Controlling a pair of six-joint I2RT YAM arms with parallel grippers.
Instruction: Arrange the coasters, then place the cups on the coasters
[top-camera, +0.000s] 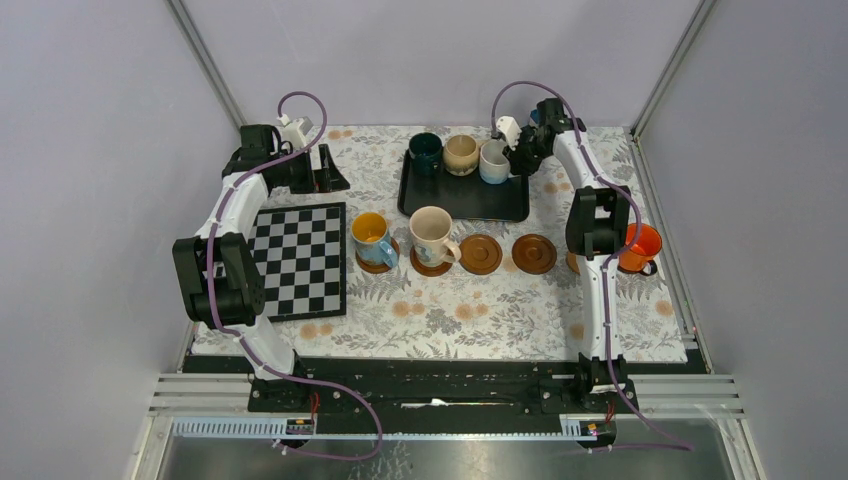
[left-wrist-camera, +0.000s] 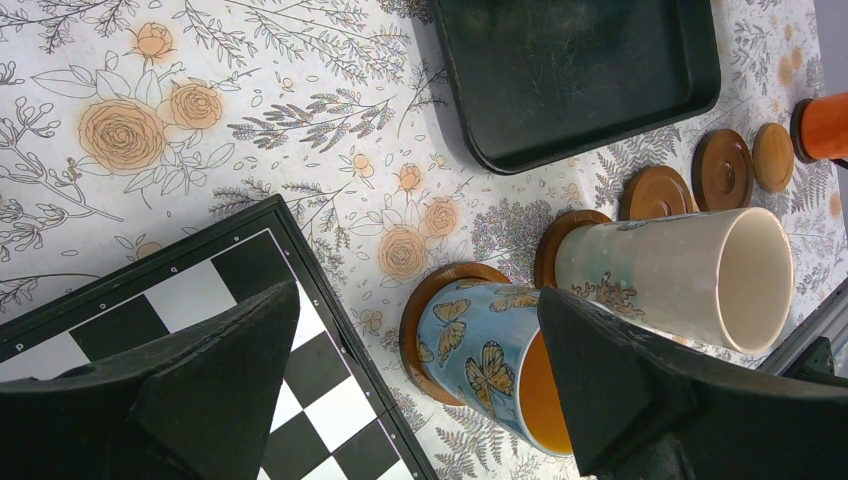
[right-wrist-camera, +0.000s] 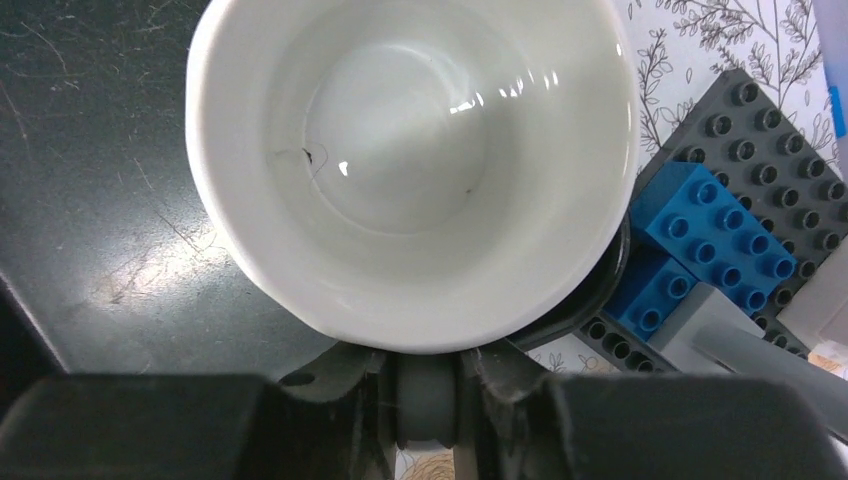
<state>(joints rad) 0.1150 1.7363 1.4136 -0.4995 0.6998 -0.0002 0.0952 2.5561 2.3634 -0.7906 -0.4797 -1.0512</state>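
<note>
White cup (right-wrist-camera: 410, 170), empty, sits in black tray (right-wrist-camera: 100, 200) beside beige cup (top-camera: 461, 153)

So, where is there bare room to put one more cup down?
Three empty coasters between the cream cup and the orange cup; the bare cloth between the coasters and the near edge; the tray, its front half. Crowded: the tray's back edge, three cups and the right gripper at the white cup.

1. White cup (right-wrist-camera: 410, 170): rim cut off at top; handle mostly hidden in right gripper (right-wrist-camera: 427, 400) pinch.
2. Blocks (right-wrist-camera: 715, 235): cut off at rt edge.
3. Tray (left-wrist-camera: 580, 70): far end cut off.
4. Orange cup (top-camera: 643, 245): partly behind right arm (top-camera: 600, 215).
</note>
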